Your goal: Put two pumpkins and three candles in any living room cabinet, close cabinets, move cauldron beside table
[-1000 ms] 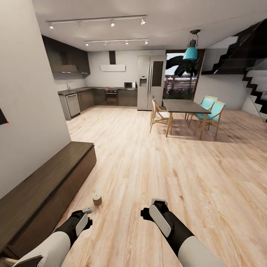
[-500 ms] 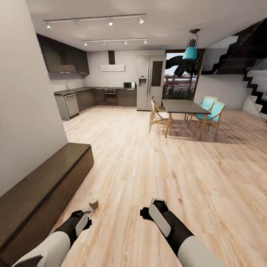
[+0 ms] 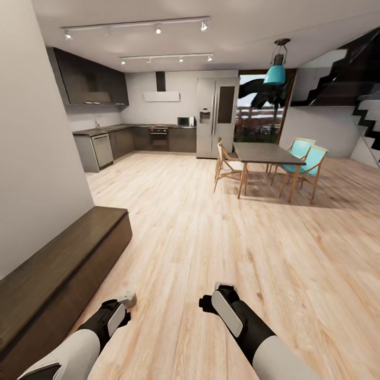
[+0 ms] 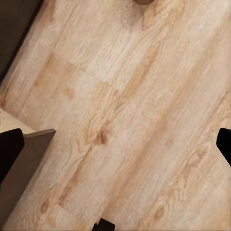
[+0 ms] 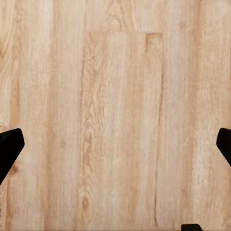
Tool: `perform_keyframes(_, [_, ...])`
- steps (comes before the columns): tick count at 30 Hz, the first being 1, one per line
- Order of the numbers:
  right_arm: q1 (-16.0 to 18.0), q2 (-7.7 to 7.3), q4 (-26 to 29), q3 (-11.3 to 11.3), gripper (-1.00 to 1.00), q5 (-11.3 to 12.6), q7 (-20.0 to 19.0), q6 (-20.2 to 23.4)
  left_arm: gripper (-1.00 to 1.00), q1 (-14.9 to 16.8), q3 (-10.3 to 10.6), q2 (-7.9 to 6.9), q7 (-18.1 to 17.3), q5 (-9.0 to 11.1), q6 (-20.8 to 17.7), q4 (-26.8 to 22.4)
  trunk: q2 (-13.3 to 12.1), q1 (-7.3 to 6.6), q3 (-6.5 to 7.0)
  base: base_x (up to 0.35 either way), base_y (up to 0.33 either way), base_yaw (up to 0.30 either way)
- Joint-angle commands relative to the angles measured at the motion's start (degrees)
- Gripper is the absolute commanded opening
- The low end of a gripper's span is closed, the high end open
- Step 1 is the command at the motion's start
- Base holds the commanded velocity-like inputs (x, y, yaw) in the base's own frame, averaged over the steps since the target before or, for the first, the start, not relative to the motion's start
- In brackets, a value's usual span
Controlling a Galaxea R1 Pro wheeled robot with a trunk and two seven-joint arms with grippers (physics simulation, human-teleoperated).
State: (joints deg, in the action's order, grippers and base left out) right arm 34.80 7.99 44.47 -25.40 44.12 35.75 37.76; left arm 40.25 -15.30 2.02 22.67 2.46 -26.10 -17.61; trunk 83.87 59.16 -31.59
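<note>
The cabinet (image 3: 63,258), long, low and dark brown, runs along the wall at my left with a front open at its near end; its dark side fills a corner of the left wrist view (image 4: 14,29). My left gripper (image 3: 117,312) hangs low over the wooden floor just beside the cabinet, open, with nothing between its fingers (image 4: 115,144). A sliver of a tan-brown round thing (image 4: 142,1) lies at the edge of the left wrist view, perhaps a candle. My right gripper (image 3: 217,302) is also open over bare floorboards (image 5: 115,144). Pumpkins, cauldron and the table are out of view.
A wide wooden floor (image 3: 221,232) stretches ahead. A dining table (image 3: 264,154) with wooden and turquoise chairs (image 3: 309,161) stands far right. Grey kitchen units (image 3: 111,145) and a fridge (image 3: 216,119) line the back wall. Stairs (image 3: 364,105) rise at the far right.
The whole head view has shifted, so the camera moved. The small tan candle on the floor ahead of my left gripper drew closer to it and is now partly hidden by its tip in the head view.
</note>
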Motion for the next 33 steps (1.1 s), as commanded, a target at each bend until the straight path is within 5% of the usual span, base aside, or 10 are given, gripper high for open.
perform_keyframes(1, [0.0, 0.0, 0.0, 0.0, 1.0, 0.0, 0.01, 0.01, 1.0, 0.0, 0.0, 0.0, -0.01, 0.0, 0.02, 0.01, 0.0, 0.0, 0.0, 0.077, 0.0, 0.221])
perform_keyframes(16, [0.0, -0.08, 0.0, -0.04, 1.0, 0.0, -0.07, -0.04, 1.0, 0.0, -0.08, 0.08, -0.3, 0.0, 0.09, -0.04, 0.0, 0.0, 0.0, 0.009, 0.0, 0.231])
perform_keyframes(33, [0.0, -0.01, 0.04, -0.09, 1.0, 0.0, -0.07, -0.11, 1.0, 0.0, -0.17, 0.09, -0.51, 0.03, 0.13, 0.01, 6.82, 3.73, -3.05, 0.0, 0.0, 0.007])
